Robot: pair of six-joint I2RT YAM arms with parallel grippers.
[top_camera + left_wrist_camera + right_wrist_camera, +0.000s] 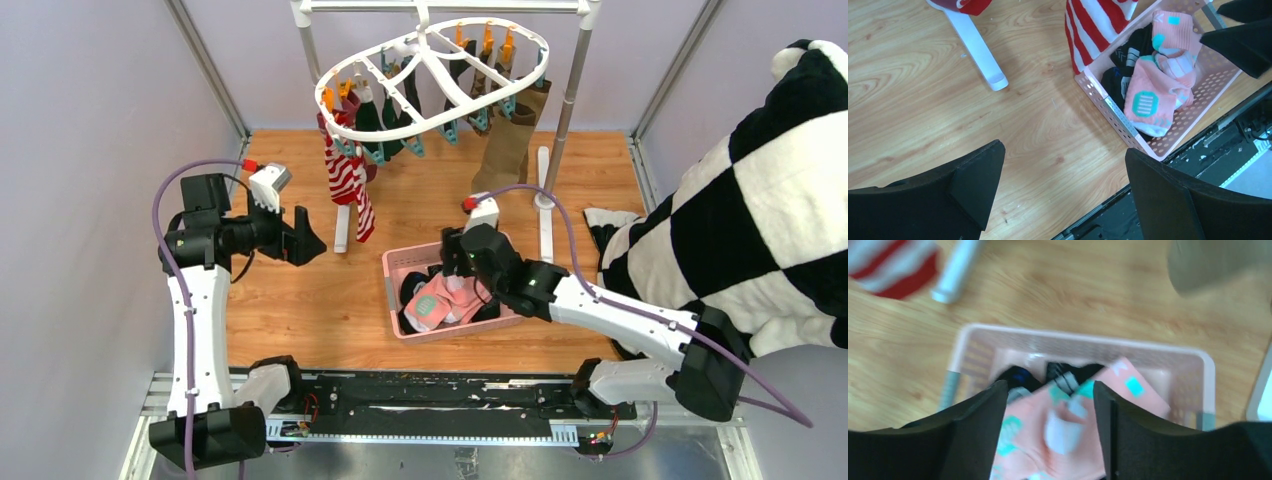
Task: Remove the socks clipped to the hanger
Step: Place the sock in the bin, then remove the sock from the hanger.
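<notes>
your right tool [1048,390] hangs spread over the pink slotted basket [1083,337], pinching nothing. a pink sock [1068,440] lies loose just under its gap, on top of black socks [1018,375]. your left tool [1064,150] is spread wide above the wooden counter [923,100], left of the basket. behind both, the hanger [326,80] holds clipped socks, with the red-white striped sock [347,180] nearest the left tool.

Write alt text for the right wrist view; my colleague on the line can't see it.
The right pincer hangs open over a pink basket, where a pink sock with teal patches lies on black socks. A red-and-white striped sock shows at the top left; the picture is blurred.
</notes>
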